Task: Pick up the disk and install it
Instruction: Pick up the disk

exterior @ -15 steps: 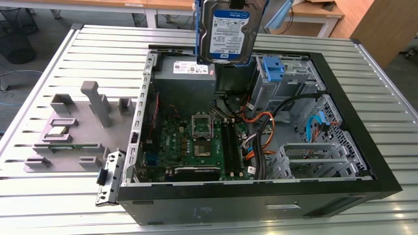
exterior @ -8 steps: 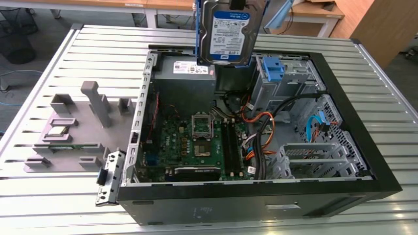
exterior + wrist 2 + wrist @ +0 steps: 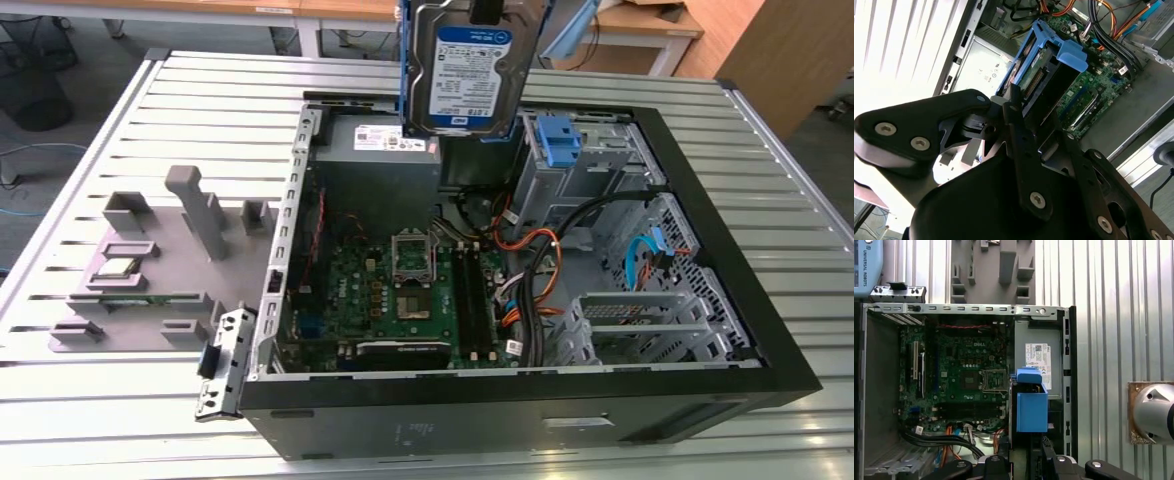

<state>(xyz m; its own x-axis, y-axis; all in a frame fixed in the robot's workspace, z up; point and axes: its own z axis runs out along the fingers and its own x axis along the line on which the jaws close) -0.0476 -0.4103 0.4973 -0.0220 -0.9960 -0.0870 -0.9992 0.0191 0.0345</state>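
Aloft, disk [image 3: 461,75] clamped in hand [image 3: 1026,107], over case [image 3: 534,405]

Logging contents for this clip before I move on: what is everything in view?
disk: one, silver with blue-and-white label, blue caddy, held upright above the case
case: one, black, open, lying on the table
motherboard: one, green, inside the case
power supply: one, grey with white label, in the case below the disk
bracket: one, blue, in the case's drive bay, to the exterior view's right of the disk
cables: several, orange, black and blue, inside the case
fixture: one, grey, on the table at the exterior view's left of the case
table: one, silver, slatted, under everything
gripper: one, black, shut on the disk
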